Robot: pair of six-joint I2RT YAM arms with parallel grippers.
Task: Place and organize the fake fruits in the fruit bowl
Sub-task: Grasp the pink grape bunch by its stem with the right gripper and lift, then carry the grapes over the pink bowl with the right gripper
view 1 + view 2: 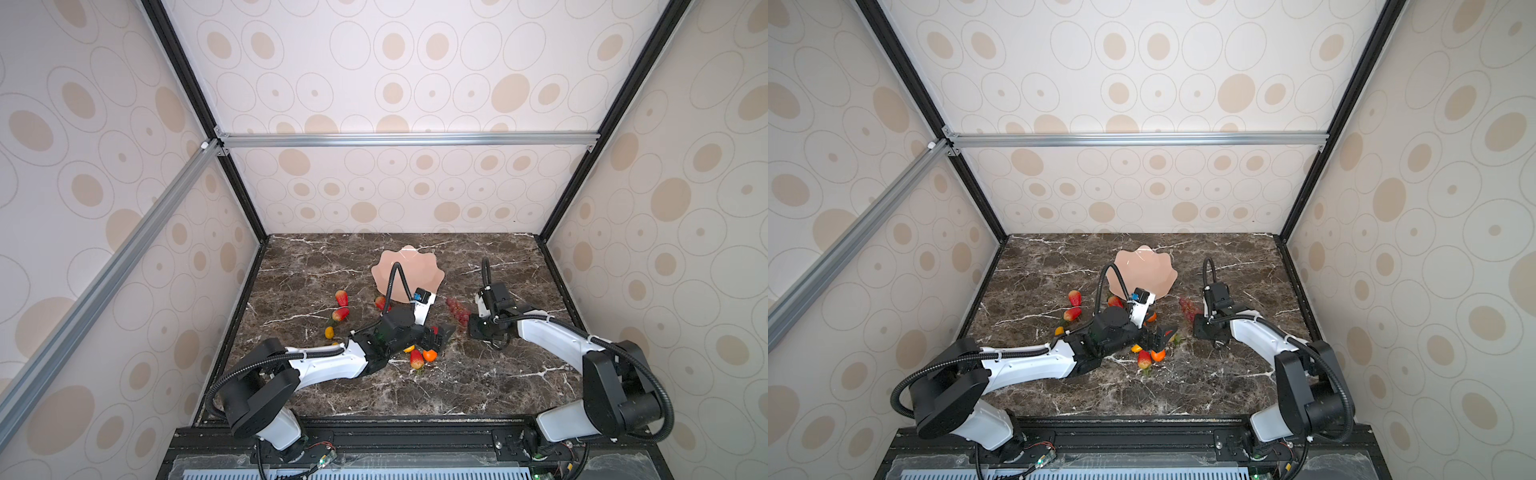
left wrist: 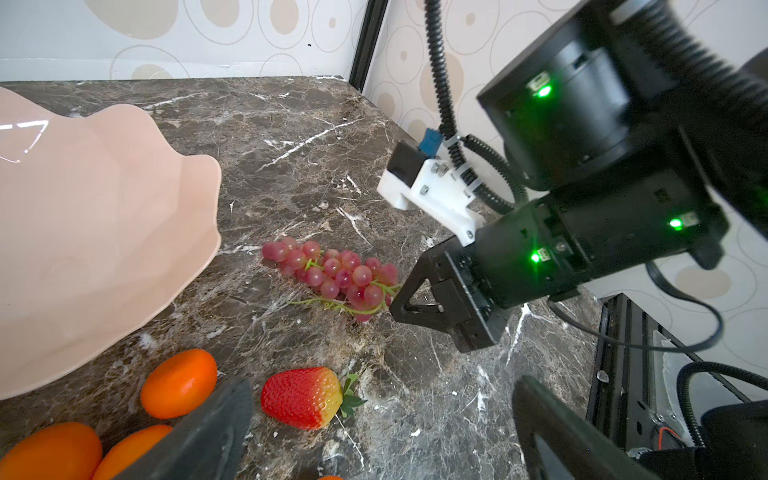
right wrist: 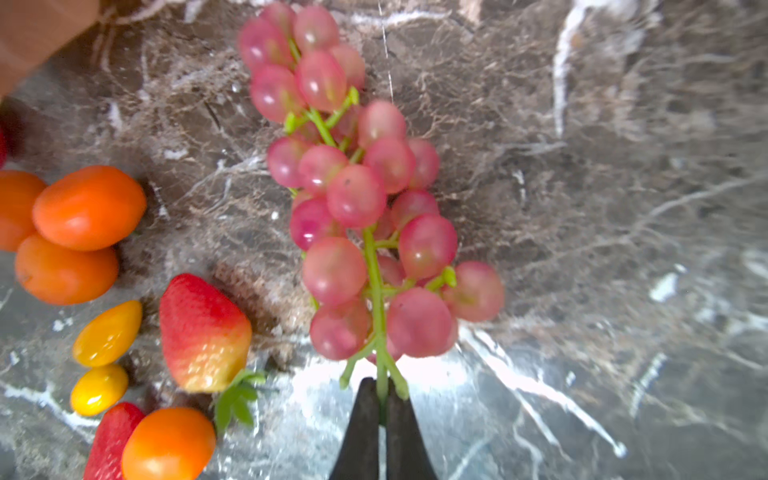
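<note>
Closest in, a strawberry (image 1: 417,360) and a round tangerine (image 1: 430,355) sit touching on the dark, white-veined marble tabletop (image 1: 478,386). The left gripper (image 1: 436,336) hovers just behind them with its jaws spread wide and nothing between them. From the left wrist view those matte black fingers (image 2: 208,432) frame another strawberry (image 2: 301,397), dimpled and fading from red to yellow at its green cap, with glossy tangerines beside it. Just beyond is the grape bunch (image 2: 332,270), lying on the marble: translucent pink-red beads on a thin green plastic stem. The right gripper (image 3: 381,395) is pinched tight on that stem, a grip only the right wrist view shows clearly, because in both top views the wrist hides the fingertips. That close-up also picks out two small oval yellow fruits (image 3: 108,332), smooth and shiny, beside the strawberry. Off to the left in a top view, two more strawberries (image 1: 341,305) and a small yellow fruit (image 1: 329,332) lie apart from the rest. Farthest back is the fruit bowl (image 1: 409,270), pale pink and glossy with a wavy petal rim, and every fruit in sight is on the marble outside it.
</note>
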